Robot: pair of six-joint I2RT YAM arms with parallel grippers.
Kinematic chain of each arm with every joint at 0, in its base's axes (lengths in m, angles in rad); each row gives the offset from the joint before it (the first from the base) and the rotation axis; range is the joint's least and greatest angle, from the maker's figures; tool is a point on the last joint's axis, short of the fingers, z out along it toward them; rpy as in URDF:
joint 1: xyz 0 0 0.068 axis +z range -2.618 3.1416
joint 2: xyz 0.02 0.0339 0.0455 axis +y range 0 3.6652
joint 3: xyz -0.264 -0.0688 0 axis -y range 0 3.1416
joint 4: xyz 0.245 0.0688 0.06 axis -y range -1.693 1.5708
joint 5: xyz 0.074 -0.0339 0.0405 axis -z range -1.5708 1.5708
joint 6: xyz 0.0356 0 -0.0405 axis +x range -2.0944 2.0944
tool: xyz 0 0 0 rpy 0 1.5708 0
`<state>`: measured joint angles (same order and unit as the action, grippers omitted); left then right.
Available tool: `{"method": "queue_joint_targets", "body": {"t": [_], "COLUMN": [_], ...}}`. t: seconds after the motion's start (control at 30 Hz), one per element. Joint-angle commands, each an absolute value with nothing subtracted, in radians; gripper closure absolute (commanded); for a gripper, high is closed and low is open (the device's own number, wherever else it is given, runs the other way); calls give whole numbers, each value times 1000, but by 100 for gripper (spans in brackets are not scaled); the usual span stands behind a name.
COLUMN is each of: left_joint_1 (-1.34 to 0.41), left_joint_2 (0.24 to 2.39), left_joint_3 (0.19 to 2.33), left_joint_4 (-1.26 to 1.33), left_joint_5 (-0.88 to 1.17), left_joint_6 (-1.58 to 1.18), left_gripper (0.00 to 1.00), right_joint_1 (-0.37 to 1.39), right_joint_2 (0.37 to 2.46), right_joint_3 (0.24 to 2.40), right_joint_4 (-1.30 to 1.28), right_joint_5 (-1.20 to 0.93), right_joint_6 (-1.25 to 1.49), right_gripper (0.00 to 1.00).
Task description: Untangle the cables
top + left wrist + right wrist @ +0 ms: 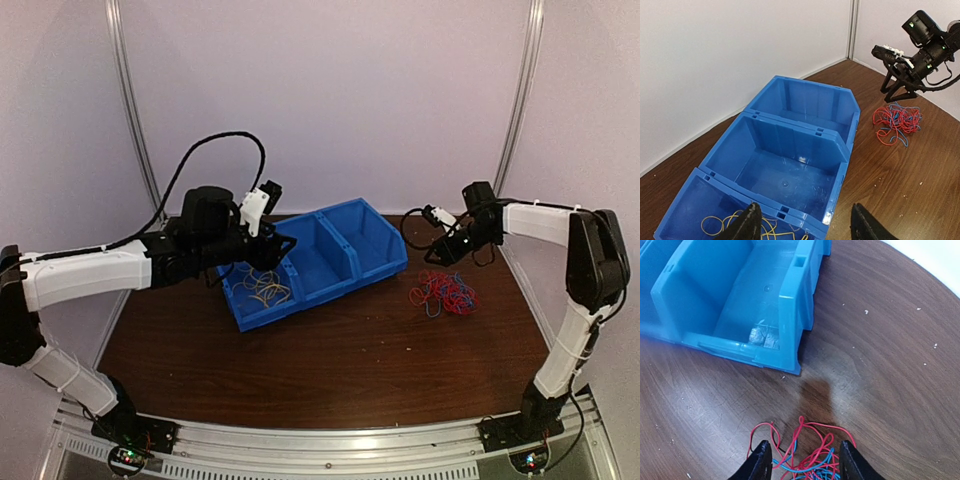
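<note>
A tangle of red and blue cables [445, 293] lies on the brown table, right of the blue bin [375, 262]. Yellow cables [265, 290] lie loose in the bin's near-left compartment. My right gripper [443, 250] hovers just above the far side of the red and blue tangle. In the right wrist view it [802, 462] stands open, its fingers straddling the red and blue cables [810, 455] without touching them. My left gripper [805, 225] is open over the bin's near-left compartment, above the yellow cables [735, 224], and holds nothing. In the left wrist view the red and blue tangle [897, 120] lies under the right gripper [900, 87].
The bin has three compartments in a row; its middle [785, 175] and far [805, 102] ones hold nothing. White walls stand close behind the table. Bare brown tabletop [350, 360] lies between the bin and the arm bases.
</note>
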<state>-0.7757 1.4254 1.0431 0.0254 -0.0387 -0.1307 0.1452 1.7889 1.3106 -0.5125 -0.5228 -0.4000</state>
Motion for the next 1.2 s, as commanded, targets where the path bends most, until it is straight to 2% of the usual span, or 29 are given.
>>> {"method": "queue_joint_targets", "body": {"t": [0.0, 0.4, 0.53, 0.63, 0.83, 1.0, 1.17], "left_joint_1": [-769, -770, -770, -769, -770, -785, -845], "left_joint_2": [1434, 1419, 1418, 1417, 1416, 1404, 1386], "left_joint_3": [1038, 1034, 1034, 1033, 1023, 989, 932], "left_joint_4": [63, 69, 68, 68, 82, 157, 255], "left_joint_5": [-59, -59, -60, -65, -35, 183, 258], "left_joint_6": [-116, -109, -110, -110, -96, -81, -32], "left_gripper": [38, 37, 37, 37, 37, 38, 38], "right_joint_1": [175, 181, 191, 196, 198, 198, 213], "right_joint_2": [1846, 1884, 1886, 1874, 1718, 1497, 1317], "right_joint_3": [1347, 1356, 1353, 1359, 1370, 1349, 1348], "right_joint_4": [-586, -617, -621, -632, -734, -864, -943], "right_joint_5": [-512, -501, -516, -530, -646, -837, -1028], "right_joint_6": [-420, -399, -397, -402, -445, -540, -658], "right_gripper": [54, 72, 91, 100, 100, 100, 100]}}
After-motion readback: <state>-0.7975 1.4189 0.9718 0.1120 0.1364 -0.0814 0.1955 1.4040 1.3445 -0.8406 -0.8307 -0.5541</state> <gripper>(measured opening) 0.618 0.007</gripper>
